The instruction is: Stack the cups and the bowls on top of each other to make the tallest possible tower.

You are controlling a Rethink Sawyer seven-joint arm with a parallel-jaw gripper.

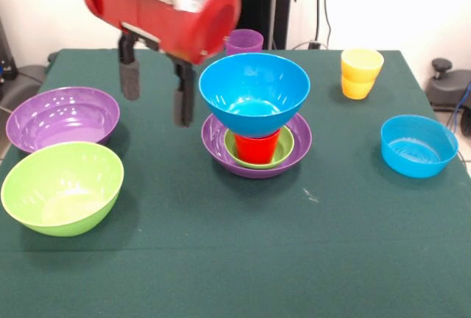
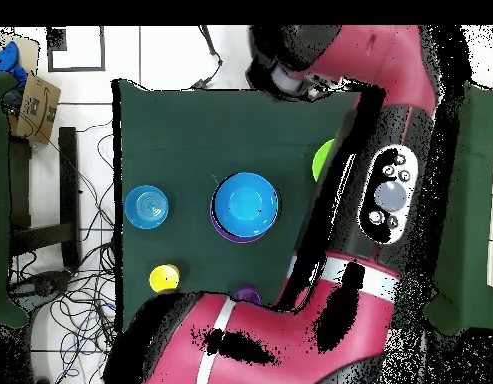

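Note:
The tower stands mid-table: a large purple bowl (image 1: 218, 143) as base, a small green bowl (image 1: 287, 145) in it, a red cup (image 1: 257, 146) in that, and a large blue bowl (image 1: 254, 91) on top, also seen from overhead (image 2: 246, 205). My gripper (image 1: 156, 88) hangs open and empty just left of the tower, above the cloth. A second large purple bowl (image 1: 62, 118) and a lime green bowl (image 1: 62, 187) sit at the left. A small blue bowl (image 1: 418, 146) is at the right. Two stacked yellow cups (image 1: 360, 73) and a purple cup (image 1: 243, 40) stand at the back.
The dark green table (image 1: 243, 259) has its front edge near the lime bowl. In the overhead view the arm (image 2: 390, 190) covers the side with the purple and lime bowls; only a sliver of the lime bowl (image 2: 322, 158) shows. Cables lie on the floor beside the table.

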